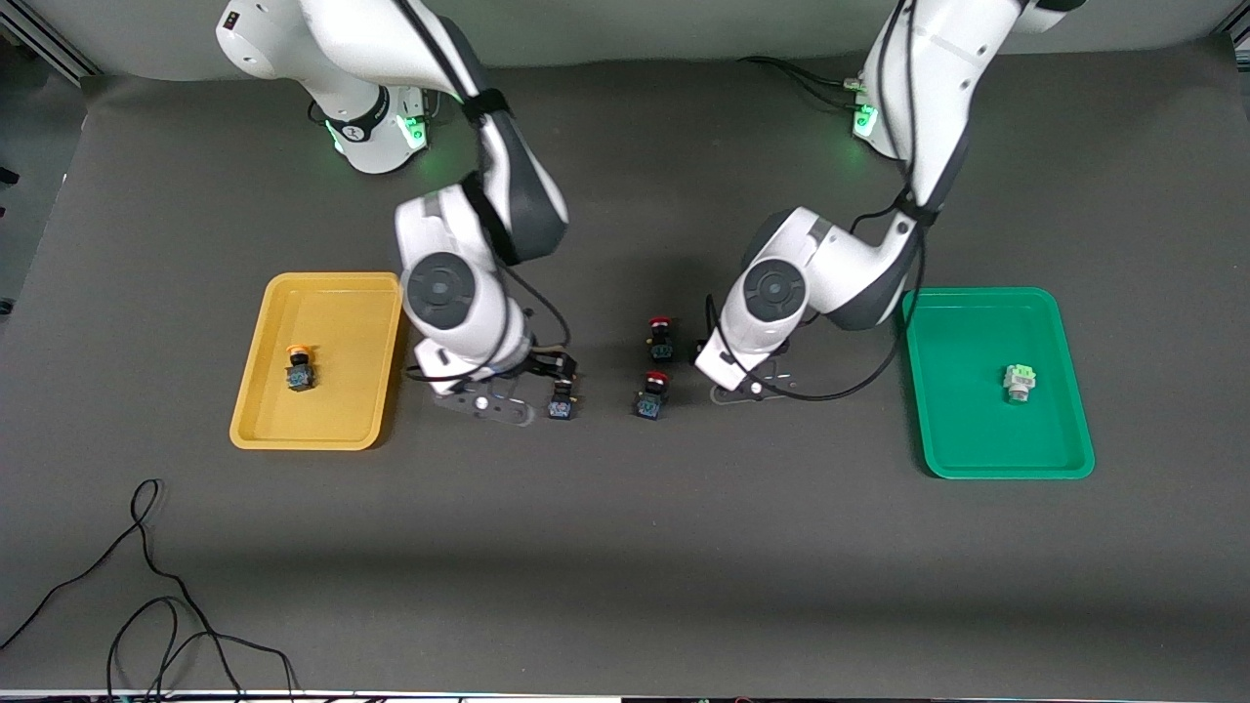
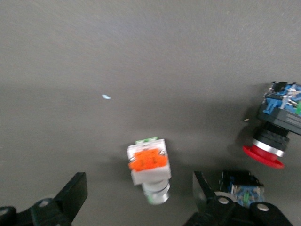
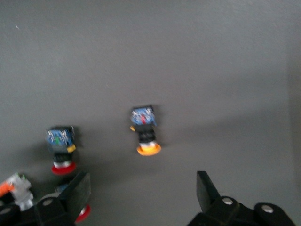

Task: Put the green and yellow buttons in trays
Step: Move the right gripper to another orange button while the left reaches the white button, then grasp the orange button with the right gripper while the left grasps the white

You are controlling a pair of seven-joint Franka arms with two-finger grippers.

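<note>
The yellow tray (image 1: 322, 293) holds one black-bodied button with a yellow-orange cap (image 1: 300, 370). The green tray (image 1: 977, 312) holds one white-bodied green button (image 1: 1019, 383). My left gripper (image 2: 138, 195) is open, low over the table, with the second white-bodied green button (image 2: 149, 167) lying between its fingers, untouched. In the front view my left hand (image 1: 744, 366) hides that button. My right gripper (image 3: 143, 193) is open and empty, high above the second yellow-orange-capped button (image 3: 146, 133), which lies on its side on the table (image 1: 561, 402).
Two black-bodied red-capped switches (image 1: 661, 337) (image 1: 652, 393) lie between the two hands at mid table; they also show in the left wrist view (image 2: 275, 136) (image 2: 242, 186). A black cable (image 1: 146, 586) loops near the table's front edge at the right arm's end.
</note>
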